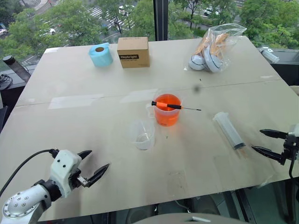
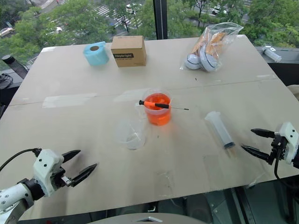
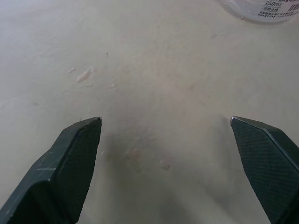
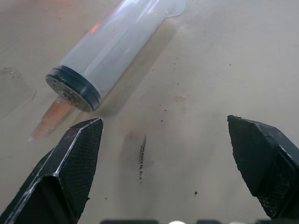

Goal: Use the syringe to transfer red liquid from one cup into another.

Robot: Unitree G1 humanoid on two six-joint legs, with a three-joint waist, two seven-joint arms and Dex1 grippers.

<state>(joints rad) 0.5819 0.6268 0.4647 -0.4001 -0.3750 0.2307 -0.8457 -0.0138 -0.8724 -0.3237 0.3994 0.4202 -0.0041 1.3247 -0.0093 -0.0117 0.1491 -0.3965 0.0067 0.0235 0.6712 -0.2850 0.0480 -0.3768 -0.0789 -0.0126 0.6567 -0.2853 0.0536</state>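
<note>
Both tools sit low at the near edge of the surface (image 1: 70, 74); left tool (image 1: 96, 164) and right tool (image 1: 263, 141) gape wide, holding nothing; syringe (image 1: 229, 129) lies flat just beside the right tool; grab its fat middle, squeeze gently, lift level.

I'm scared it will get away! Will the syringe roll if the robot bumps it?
Probably. The syringe has a round, smooth barrel lying flat on the table, so a nudge may roll it. Its flared end might stop it. It looks stiff and light.
</note>
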